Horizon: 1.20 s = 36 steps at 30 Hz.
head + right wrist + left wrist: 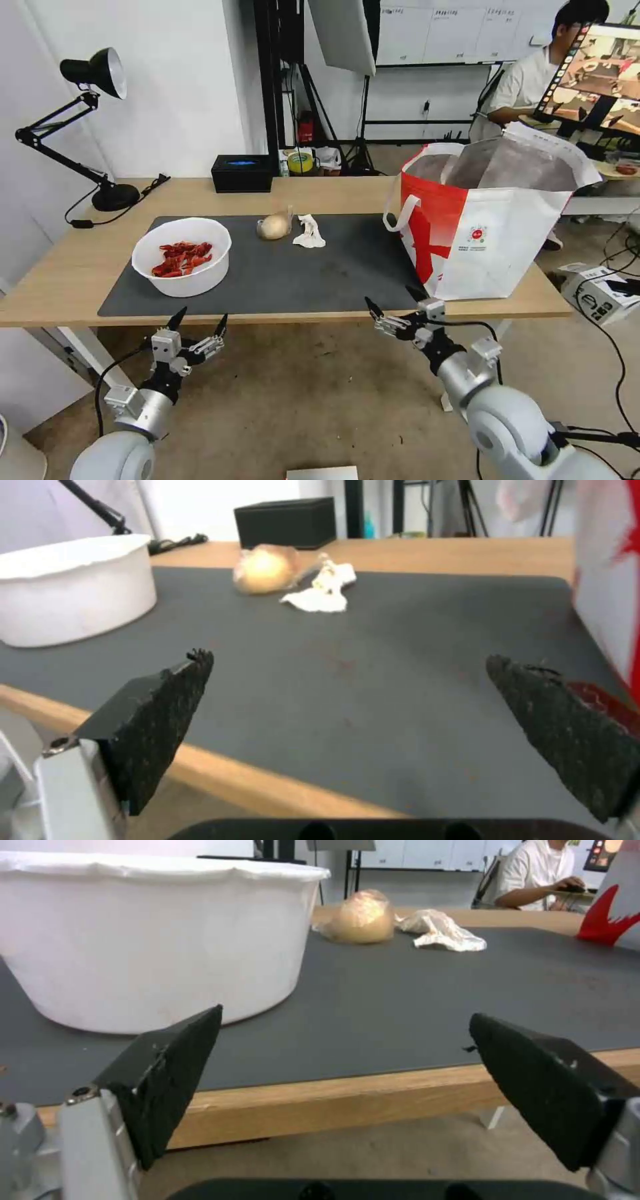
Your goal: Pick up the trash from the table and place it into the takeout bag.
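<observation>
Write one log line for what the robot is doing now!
left hand open, below table edge | right hand open, near takeout bag | bowl, lump, tissue on mat

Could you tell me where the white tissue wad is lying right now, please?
In the head view, the white tissue wad lies on the dark mat toward its far edge, beside the beige lump.

**Trash on the mat, bag standing open**

A round white plastic bowl (181, 256) holding red shells sits upright on the left part of the dark grey mat (320, 273) covering the long light-wood table (200, 193). Toward the mat's far edge lies a beige roundish lump (274, 226), with a crumpled white tissue wad (309, 233) just beside it. At the table's right end stands the large white takeout bag with a red panel (490, 223), mouth open, silvery lining showing.
</observation>
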### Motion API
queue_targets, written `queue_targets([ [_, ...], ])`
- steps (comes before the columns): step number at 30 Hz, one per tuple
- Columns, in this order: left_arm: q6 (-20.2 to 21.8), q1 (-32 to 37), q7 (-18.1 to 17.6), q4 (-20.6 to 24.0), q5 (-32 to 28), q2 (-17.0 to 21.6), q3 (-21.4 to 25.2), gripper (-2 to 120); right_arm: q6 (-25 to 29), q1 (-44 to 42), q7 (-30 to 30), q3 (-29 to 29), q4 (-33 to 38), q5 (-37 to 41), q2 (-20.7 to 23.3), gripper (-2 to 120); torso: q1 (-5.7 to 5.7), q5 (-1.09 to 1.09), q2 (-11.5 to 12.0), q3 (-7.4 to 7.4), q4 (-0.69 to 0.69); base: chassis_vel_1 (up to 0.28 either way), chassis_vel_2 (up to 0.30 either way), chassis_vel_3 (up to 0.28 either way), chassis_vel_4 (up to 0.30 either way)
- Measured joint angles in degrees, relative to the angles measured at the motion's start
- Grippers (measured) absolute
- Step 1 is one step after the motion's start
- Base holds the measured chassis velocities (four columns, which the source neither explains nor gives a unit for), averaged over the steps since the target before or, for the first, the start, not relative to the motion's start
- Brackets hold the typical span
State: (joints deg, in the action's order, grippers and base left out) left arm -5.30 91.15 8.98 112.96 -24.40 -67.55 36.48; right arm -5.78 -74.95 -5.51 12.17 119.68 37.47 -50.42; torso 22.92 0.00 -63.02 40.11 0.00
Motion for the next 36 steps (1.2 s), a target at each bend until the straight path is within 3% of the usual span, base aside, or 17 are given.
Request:
queue_targets([
  [10,0.08,0.27,0.11,0.55,-0.22,-0.26,0.42,100,-4.72,24.65,-4.47,-14.88,-8.40,9.55,1.23,100,0.00,-0.01,0.00,0.00,0.00,0.000,0.000,0.000,0.000],
  [14,0.08,0.39,0.12,0.60,-0.25,-0.45,0.44,100,-5.90,29.20,-6.09,-18.23,-10.90,11.61,0.23,100,0.01,0.00,0.00,0.01,0.00,0.000,0.000,0.000,0.000],
  [24,0.08,1.08,0.10,0.88,-0.24,-0.77,0.97,100,-9.00,48.26,-13.51,-28.79,-25.22,17.30,-8.09,100,0.01,0.00,0.00,0.01,0.00,0.000,0.000,0.000,0.000],
  [36,0.08,1.57,-0.21,1.58,-0.27,-0.82,1.28,100,-14.22,57.81,-17.40,-32.55,-40.07,20.59,-18.49,100,0.01,-0.01,0.00,0.00,0.01,0.000,0.000,0.000,0.000],
])
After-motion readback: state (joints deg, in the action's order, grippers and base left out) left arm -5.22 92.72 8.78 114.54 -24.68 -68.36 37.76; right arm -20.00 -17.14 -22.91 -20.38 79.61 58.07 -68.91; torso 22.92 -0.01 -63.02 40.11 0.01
